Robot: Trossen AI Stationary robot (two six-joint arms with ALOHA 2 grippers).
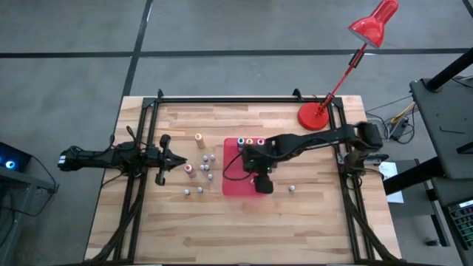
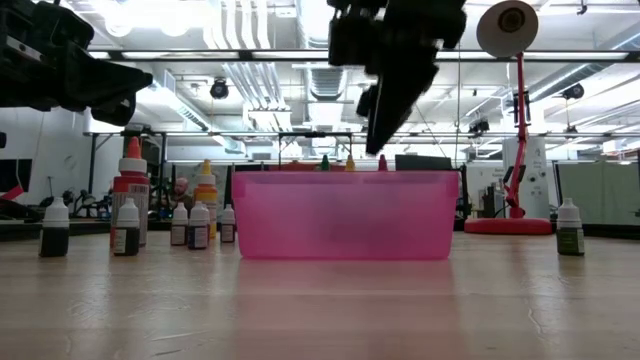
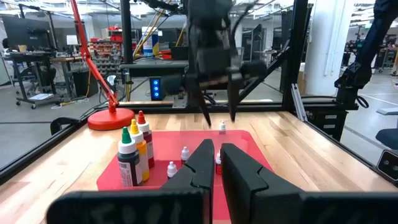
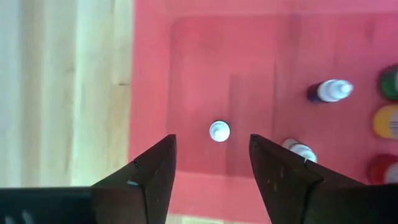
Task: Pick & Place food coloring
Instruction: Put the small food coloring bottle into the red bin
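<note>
Hovering over the red tray (image 1: 230, 185) at the centre of the high view, the right gripper (image 1: 262, 179) is pointing down with its jaws standing about half open and holding nothing. In the right wrist view, the right gripper (image 4: 211, 165) is framing a small white-capped bottle (image 4: 219, 131) that is standing upright on the tray floor, clear of both fingers (image 4: 152, 174). Two more small bottles (image 4: 329, 91) are lying or standing toward the right of that frame, beside three larger caps at its right edge.

Three taller food coloring bottles (image 1: 250, 141) are standing in a row along the tray's upper edge in the high view; in the left wrist view they are showing green, yellow and red tips (image 3: 129, 163).

Left of the tray in the high view, a loose cluster of tiny bottles (image 1: 205, 168) is sitting on the wooden surface (image 1: 318, 214), with an orange bottle (image 1: 199, 138) above them and a single small bottle (image 1: 292, 188) lying right of the tray.

The left gripper (image 1: 176, 160) is waiting at the left of the high view, level above the surface, its jaws pressed together and empty. A red desk lamp (image 1: 316, 117) is standing at the upper right of the surface.
</note>
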